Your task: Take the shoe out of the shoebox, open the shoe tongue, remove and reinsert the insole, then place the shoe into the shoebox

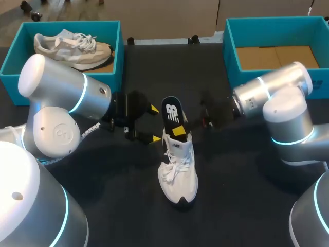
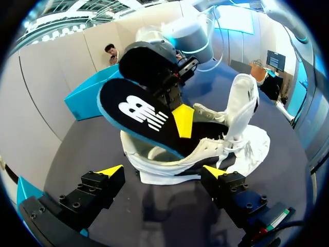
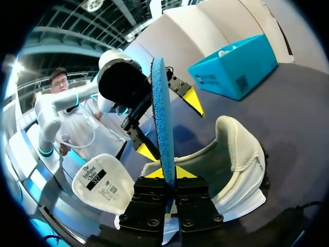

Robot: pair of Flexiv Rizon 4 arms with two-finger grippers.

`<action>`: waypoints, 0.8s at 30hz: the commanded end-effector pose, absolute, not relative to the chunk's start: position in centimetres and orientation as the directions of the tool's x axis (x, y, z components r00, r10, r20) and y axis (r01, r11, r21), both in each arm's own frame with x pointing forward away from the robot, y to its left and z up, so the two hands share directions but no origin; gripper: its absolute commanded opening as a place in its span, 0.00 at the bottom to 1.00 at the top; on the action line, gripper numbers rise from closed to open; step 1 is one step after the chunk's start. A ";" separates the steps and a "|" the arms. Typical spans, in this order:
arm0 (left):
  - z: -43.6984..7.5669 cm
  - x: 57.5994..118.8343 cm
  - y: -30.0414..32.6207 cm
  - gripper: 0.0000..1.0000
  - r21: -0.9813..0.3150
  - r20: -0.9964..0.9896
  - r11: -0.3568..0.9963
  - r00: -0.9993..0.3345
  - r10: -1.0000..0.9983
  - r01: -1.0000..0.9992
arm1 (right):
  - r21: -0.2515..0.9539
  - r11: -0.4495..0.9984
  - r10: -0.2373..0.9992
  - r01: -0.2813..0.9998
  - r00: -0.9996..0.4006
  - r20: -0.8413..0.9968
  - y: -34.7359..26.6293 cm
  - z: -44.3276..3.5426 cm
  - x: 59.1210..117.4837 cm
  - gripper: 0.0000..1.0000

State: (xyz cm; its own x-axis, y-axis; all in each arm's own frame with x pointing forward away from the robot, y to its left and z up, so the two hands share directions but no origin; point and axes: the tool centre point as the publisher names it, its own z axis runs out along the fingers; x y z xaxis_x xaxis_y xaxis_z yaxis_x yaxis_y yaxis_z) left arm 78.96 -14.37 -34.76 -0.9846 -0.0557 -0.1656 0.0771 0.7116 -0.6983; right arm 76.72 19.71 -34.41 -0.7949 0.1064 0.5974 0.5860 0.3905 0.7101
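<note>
At about 10 o'clock on the black table (image 1: 241, 170) sits a blue box (image 1: 72, 22) with a beige shoe (image 1: 72, 49) lying in it. The left arm (image 1: 61, 103) comes in below that box. The left claw (image 1: 154, 124) is spread wide, its two yellow tips pointing toward 3 o'clock and holding nothing. The white shoe (image 1: 177, 170) stands on its sole near the middle of the table, clear of both boxes, with its toe toward 6 o'clock and its heel toward 12. The heel end lies just at 3 o'clock of the left claw, close to it but not touching. In the left wrist view the heel sits just ahead of the gap between the parted fingers (image 2: 110, 170). A black insole (image 1: 172, 116) with a blue edge rises out of the shoe's opening, leaning toward 12 o'clock, with its lower end still inside the shoe. The right claw (image 3: 168, 172) reaches in from 3 o'clock and is pressed together on the insole, one finger on each face. The tongue (image 3: 100, 182) stands upright, clear of the laces. The right arm (image 1: 272, 92) stretches back toward 3 o'clock, and behind it, at about 2 o'clock, stands a second blue box (image 1: 230, 51) with a bare cardboard floor.
</note>
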 end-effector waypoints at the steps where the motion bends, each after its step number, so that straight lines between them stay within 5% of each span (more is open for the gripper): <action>1: -34.8 78.8 -14.4 1.00 -0.698 -0.167 0.712 -0.984 -0.057 0.077 | 0.710 0.402 0.111 0.578 -0.800 0.589 19.5 -33.4 77.1 0.15; 11: -34.8 78.8 -14.4 1.00 -0.698 -0.167 0.712 -0.984 -0.057 0.077 | 0.723 0.411 0.105 0.555 -0.817 0.567 19.3 -33.1 78.2 0.20; 18: -34.8 78.8 -14.4 1.00 -0.698 -0.167 0.712 -0.984 -0.057 0.077 | 0.726 0.429 0.087 0.538 -0.824 0.560 19.4 -33.1 79.1 0.00; 24: -34.8 78.8 -14.4 1.00 -0.698 -0.167 0.712 -0.984 -0.057 0.077 | 0.707 0.438 0.050 0.555 -0.801 0.597 19.4 -34.0 78.6 0.00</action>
